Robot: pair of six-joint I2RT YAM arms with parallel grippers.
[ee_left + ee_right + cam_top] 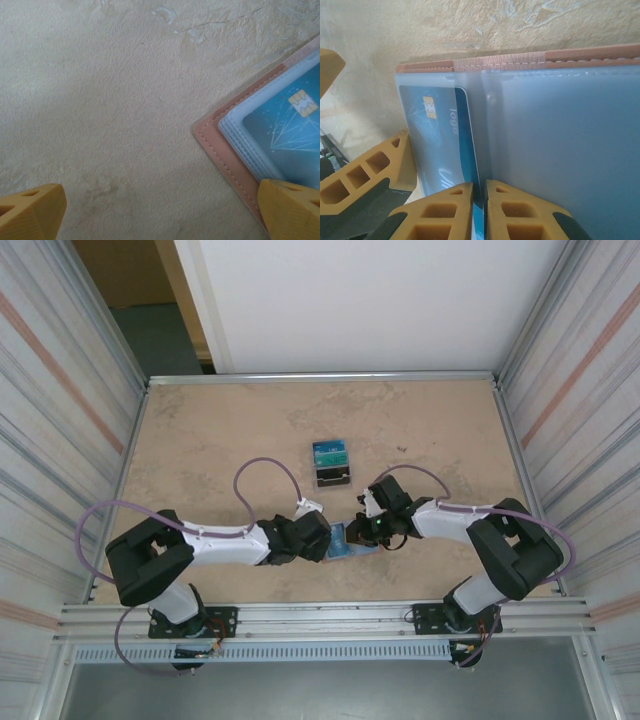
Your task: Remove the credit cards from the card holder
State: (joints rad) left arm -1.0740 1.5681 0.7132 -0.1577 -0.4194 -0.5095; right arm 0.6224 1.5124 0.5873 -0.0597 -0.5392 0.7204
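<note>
The pink card holder (350, 543) lies open and flat on the worktop (200, 440), near the front edge, right between the two arms. Inside it I can see clear plastic pockets, and a blue credit card (437, 145) with a little gold chip sits in one of them. The right gripper (479, 200) is down low at the card holder, and its two yellow fingers (520, 212) are squeezed almost together. The thin edge of the blue credit card is at the small gap between them, not yet nipped. The left gripper (160, 210) is spread wide and is not grasping anything. One of its yellow fingers (292, 207) is over the corner of the card holder and the other is over bare worktop. I cannot tell if that finger presses on the pink edge. Farther back on the worktop, well apart from the card holder, stands a dark stand (332, 476) with teal cards (329, 452) showing in it.
</note>
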